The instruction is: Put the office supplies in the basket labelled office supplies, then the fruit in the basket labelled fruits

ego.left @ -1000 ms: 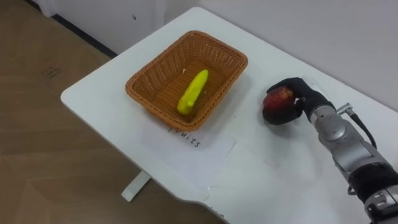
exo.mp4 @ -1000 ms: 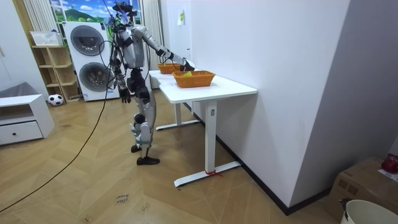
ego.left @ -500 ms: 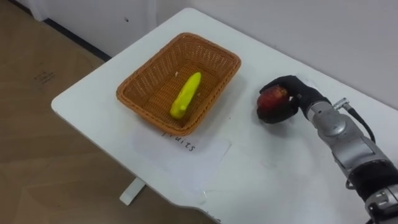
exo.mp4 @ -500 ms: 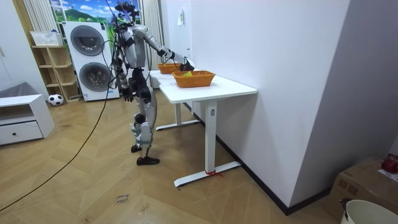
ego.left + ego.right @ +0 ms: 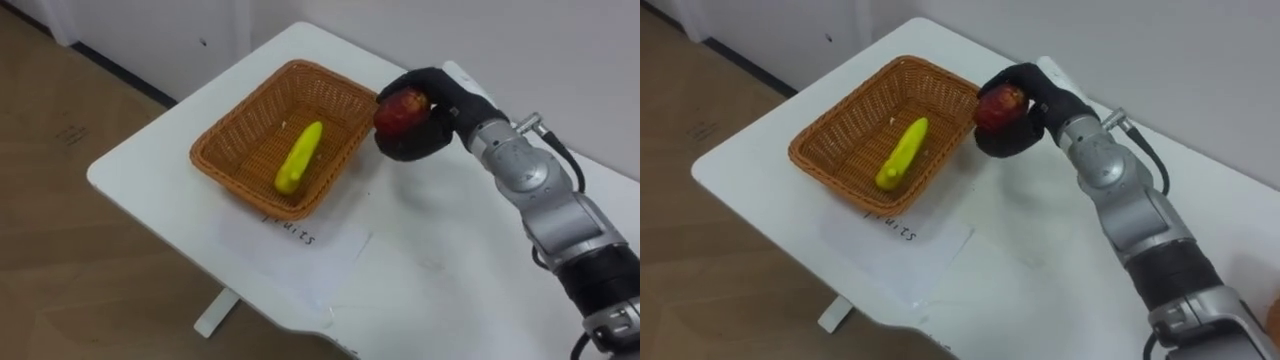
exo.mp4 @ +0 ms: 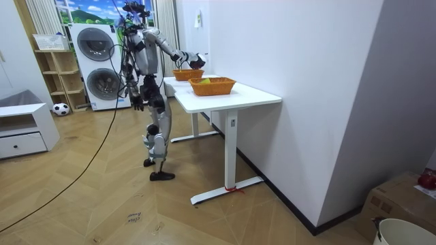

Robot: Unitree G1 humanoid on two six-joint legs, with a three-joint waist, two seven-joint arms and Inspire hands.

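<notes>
My right hand (image 5: 432,125) is shut on a red apple (image 5: 400,108) and holds it in the air, just at the far right corner of the wicker basket (image 5: 215,165). A yellow banana-like fruit (image 5: 300,157) lies inside that basket. In the right eye view the apple (image 5: 1000,104) sits in the hand (image 5: 1028,125), close over the basket's right rim (image 5: 965,125). In the room view I stand at the long side of the white table (image 6: 252,96), right arm stretched over it. My left hand (image 6: 136,104) hangs by my side.
A paper sheet with a handwritten label (image 5: 300,235) lies on the table in front of the basket. A second wicker basket (image 6: 182,73) stands farther along the table. The table's left edge (image 5: 130,195) drops to a wooden floor; a wall runs behind.
My right hand has lifted the apple off the table and carried it left, from the open tabletop to the basket's right corner.
</notes>
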